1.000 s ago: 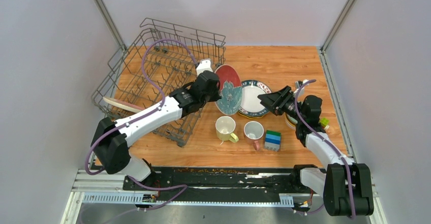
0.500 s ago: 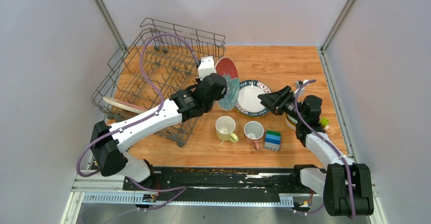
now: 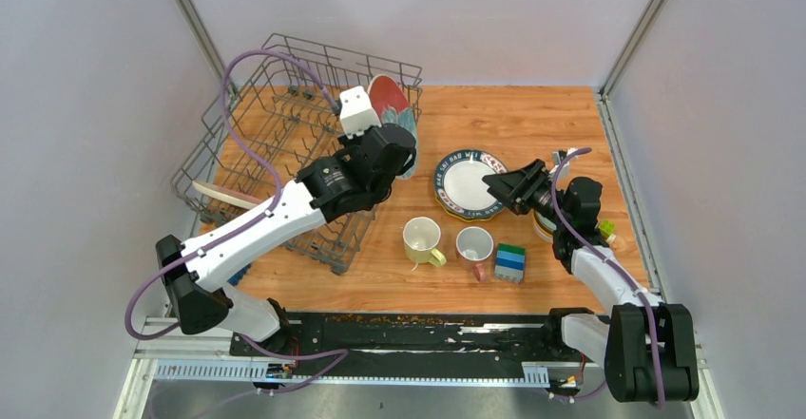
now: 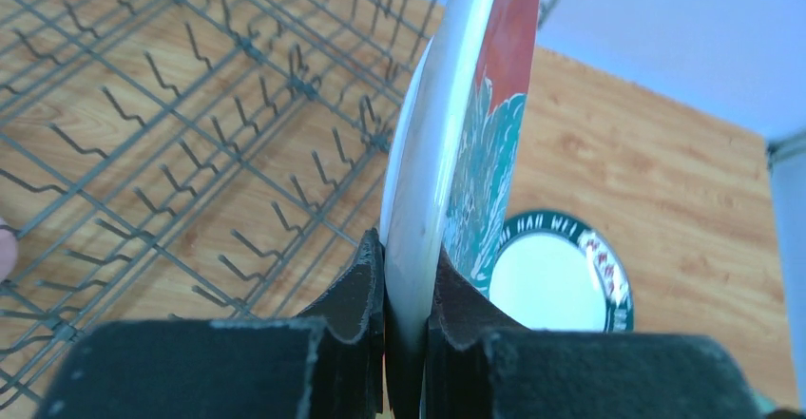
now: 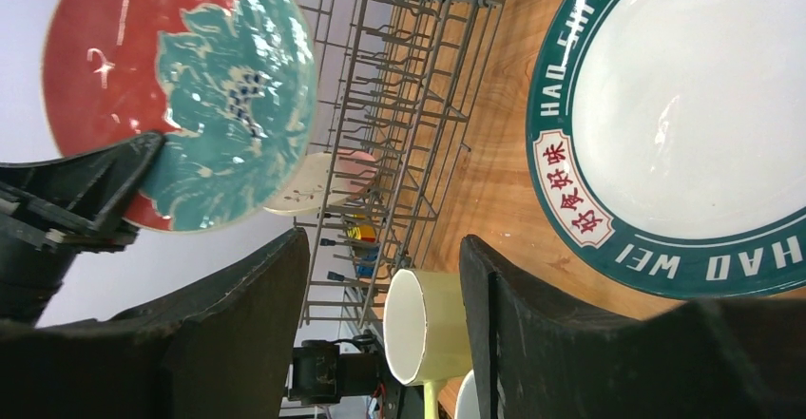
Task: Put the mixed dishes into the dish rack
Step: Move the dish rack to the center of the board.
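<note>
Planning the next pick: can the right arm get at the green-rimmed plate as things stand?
Probably yes. The right gripper hangs open at the edge of the green-rimmed plate, nothing between them. The plate lies flat on another plate, so catching its rim may be awkward.

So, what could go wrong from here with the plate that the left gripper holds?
1. The left gripper pinches the red plate only at its rim, with the plate upright, so it could slip or swing in the grasp.
2. The plate hangs by the raised side of the rack; its lower edge may strike the wire instead of going inside.
3. The purple cable loops over the rack and might snag on it.
</note>
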Available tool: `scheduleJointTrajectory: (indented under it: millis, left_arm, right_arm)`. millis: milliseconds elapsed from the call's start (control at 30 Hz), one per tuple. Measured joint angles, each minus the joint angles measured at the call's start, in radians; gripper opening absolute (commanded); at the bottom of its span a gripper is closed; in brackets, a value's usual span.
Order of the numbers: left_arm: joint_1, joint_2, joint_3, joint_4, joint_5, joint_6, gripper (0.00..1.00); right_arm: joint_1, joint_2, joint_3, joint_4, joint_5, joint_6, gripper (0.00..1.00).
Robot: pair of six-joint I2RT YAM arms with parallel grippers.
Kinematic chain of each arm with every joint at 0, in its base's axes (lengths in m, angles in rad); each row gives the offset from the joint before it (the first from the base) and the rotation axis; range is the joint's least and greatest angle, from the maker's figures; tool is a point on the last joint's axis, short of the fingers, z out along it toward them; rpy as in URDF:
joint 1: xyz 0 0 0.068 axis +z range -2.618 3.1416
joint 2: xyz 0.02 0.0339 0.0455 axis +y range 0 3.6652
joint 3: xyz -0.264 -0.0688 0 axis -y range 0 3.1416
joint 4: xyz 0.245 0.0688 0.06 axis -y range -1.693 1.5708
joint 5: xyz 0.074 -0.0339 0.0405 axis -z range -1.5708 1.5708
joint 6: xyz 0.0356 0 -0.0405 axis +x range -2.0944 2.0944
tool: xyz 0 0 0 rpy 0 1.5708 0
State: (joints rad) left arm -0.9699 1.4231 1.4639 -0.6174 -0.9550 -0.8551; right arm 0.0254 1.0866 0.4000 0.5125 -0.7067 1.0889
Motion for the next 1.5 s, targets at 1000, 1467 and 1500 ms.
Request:
scheduleJointTrajectory:
  millis: [1000, 1467, 1500]
  left_arm:
    - [0.171, -0.039, -0.266, 1.577, -0.615, 1.376, 0.0]
    - [0.3, -0.008, -0.359, 2.049, -0.616, 1.846, 0.0]
    - [0.304, -0.008, -0.36, 2.053, -0.615, 1.852, 0.0]
  right_arm:
    - [0.0, 0.026, 0.007, 0.0, 0.01, -0.011, 0.59]
    - [0.0, 0.088, 0.007, 0.004, 0.008, -0.01, 0.59]
    - [0.0, 0.093, 0.007, 0.007, 0.008, -0.01, 0.59]
